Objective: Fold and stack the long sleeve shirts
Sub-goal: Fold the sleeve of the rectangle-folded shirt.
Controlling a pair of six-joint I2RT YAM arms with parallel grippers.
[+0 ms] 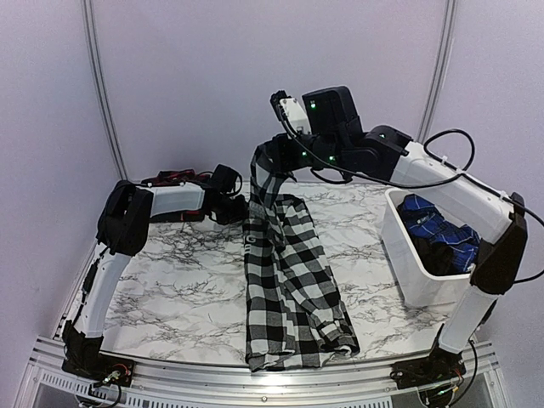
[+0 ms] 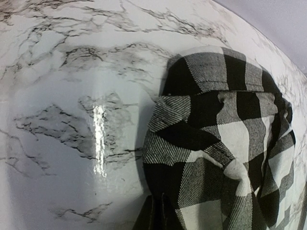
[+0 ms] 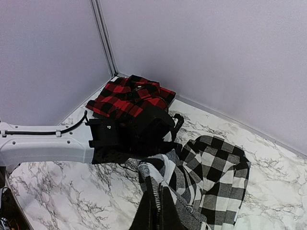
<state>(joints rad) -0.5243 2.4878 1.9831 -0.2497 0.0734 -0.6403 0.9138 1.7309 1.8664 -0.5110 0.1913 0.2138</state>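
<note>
Black-and-white buffalo-check flannel shirt [image 1: 289,280] hangs from my right fingers [image 1: 270,161], pinched shut on its upper end, the rest trailing down the marble-patterned table [image 1: 178,280] to the near edge. My left fingers [image 1: 240,206] sit at its left edge; whether they grip, I cannot tell. I'd want both corners held, then spread flat. The folded red-and-black check flannel shirt [image 3: 129,98] lies behind my left arm, a white plastic bin [image 1: 399,255] stands right; neither blocks me.
</note>
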